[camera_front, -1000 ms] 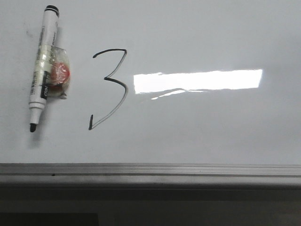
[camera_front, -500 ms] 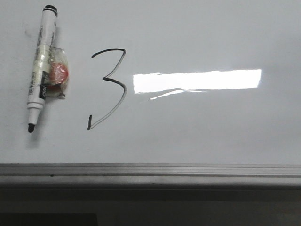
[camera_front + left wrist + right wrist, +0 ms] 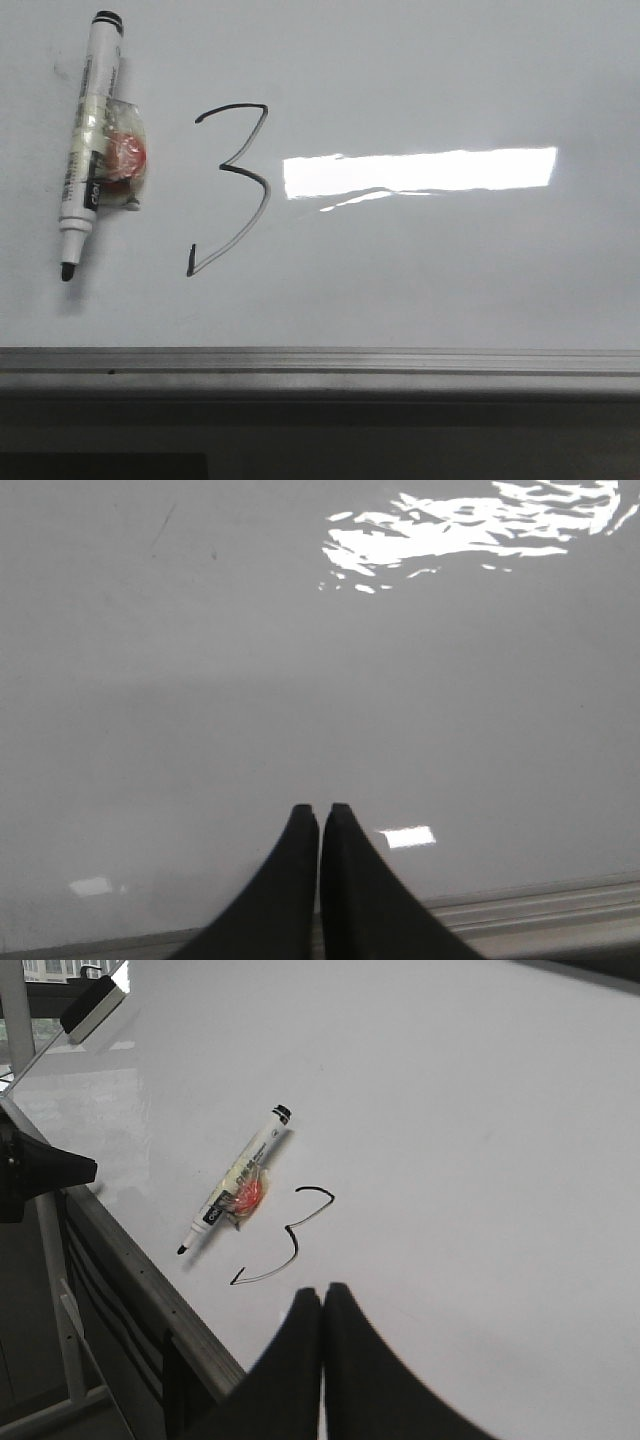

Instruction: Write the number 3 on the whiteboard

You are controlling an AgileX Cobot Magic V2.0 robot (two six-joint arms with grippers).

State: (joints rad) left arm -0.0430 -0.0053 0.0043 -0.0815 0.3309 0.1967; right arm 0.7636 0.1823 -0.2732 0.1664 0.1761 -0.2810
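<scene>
Front view: angular black number 3 (image 3: 230,188) on glossy whiteboard (image 3: 420,270); both pincers together.

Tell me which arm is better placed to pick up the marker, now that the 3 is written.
Probably the right. Its wrist view shows the marker beside the number 3, just ahead of its closed fingers. The left fingers face only bare whiteboard.

Left gripper (image 3: 320,809): black fingers (image 3: 300,830) pressed together to a hairline seam, tips level, nothing held between them. Right gripper (image 3: 323,1290): fingers (image 3: 345,1310) likewise closed tip to tip, empty (seen only in its own wrist view). Neither arm nor gripper appears in the front view.
</scene>
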